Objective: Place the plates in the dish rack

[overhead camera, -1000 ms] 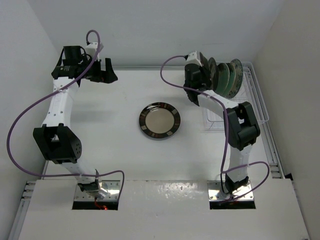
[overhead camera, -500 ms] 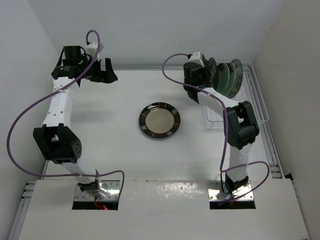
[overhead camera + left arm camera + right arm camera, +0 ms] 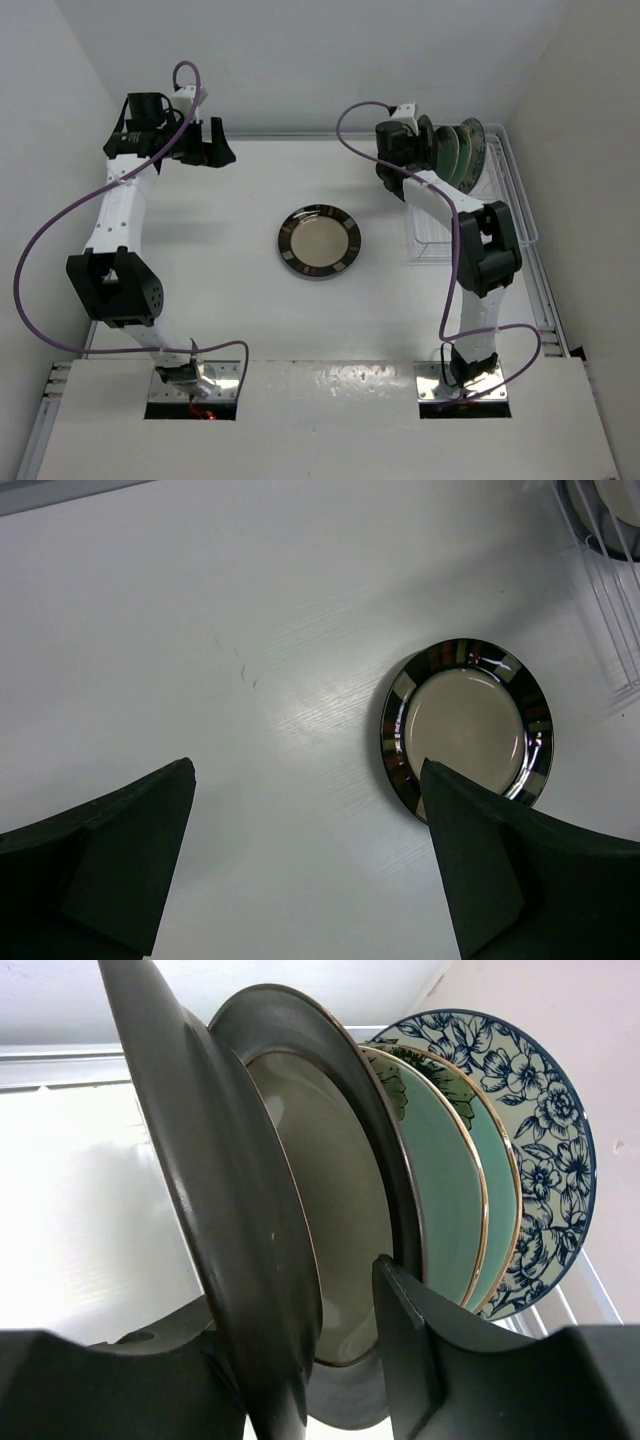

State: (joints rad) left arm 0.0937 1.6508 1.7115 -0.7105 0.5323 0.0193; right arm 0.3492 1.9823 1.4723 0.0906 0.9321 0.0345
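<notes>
Right gripper (image 3: 300, 1320), spread, straddles my upright dark-grey round ceramic plate (image 3: 230, 1210): stiff, slick, breakable; I'd pinch the twelve-o'clock rim.

The left arm (image 3: 118, 210) reaches far forward, wrist tipped down, left jaws spread wide. The right arm (image 3: 440, 200) stretches far forward (elbow bent), right jaws partly parted.
</notes>
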